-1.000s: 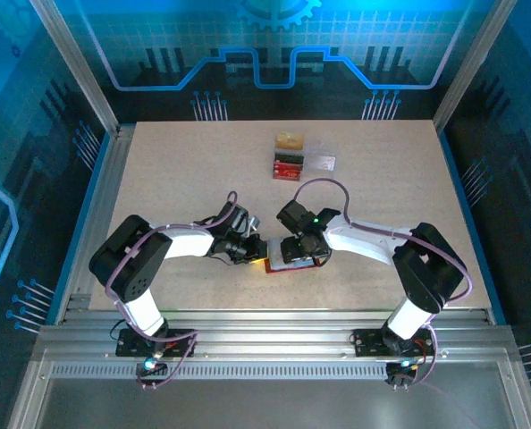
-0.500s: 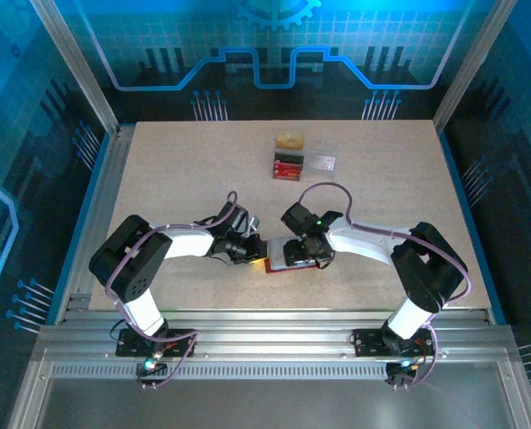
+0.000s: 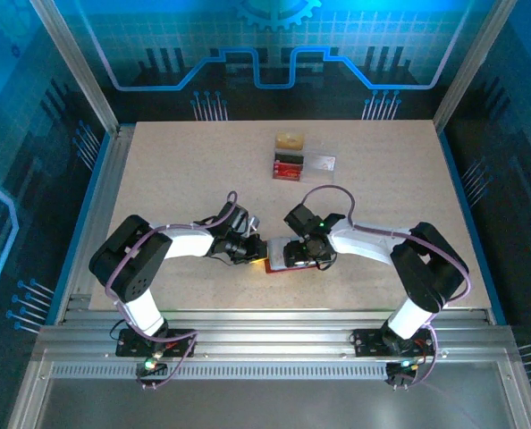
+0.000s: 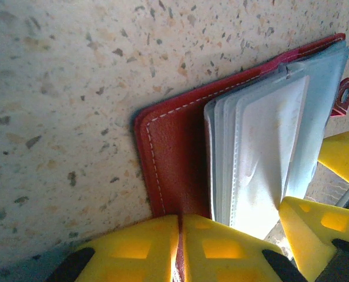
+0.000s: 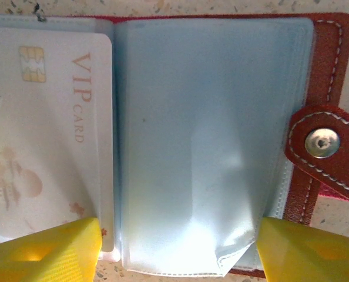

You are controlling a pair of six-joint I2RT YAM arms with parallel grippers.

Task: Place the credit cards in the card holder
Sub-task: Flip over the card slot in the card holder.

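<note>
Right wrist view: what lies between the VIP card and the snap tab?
A clear plastic sleeve of the open card holder, no card visible in it, spans from the VIP card to the snap tab; the right wrist view shows it.

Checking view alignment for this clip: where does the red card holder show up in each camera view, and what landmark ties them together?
Top external: card holder at the table's near middle.
Left wrist: card holder centre-right, red cover left, clear sleeves right.
Right wrist: card holder open across the frame, VIP card in its left sleeve.
Shared landmark: snap tab, at the right edge in both wrist views.
</note>
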